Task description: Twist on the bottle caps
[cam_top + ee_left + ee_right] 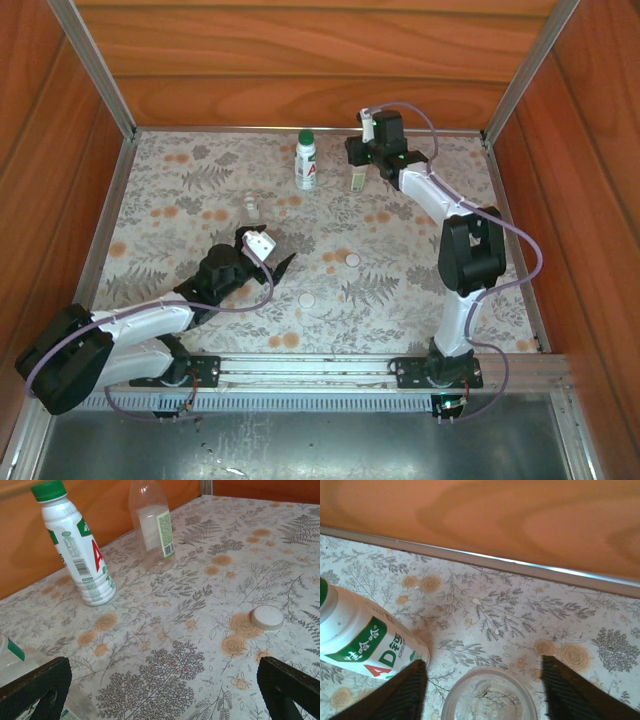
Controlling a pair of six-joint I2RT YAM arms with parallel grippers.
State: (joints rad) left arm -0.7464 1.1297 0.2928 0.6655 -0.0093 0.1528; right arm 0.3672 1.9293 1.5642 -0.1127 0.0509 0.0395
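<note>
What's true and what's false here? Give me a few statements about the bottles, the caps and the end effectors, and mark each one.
1. The green cap sits on the white bottle. True.
2. The left end effector is holding a white cap. False: its fingers stand wide open and empty, and the nearest white cap lies on the table.
3. Two white caps lie loose on the table. True.
4. The clear bottle between the right end effector's fingers is capped. False: its mouth is open.
5. The white bottle stands by the arm bases. False: it stands near the far wall.
</note>
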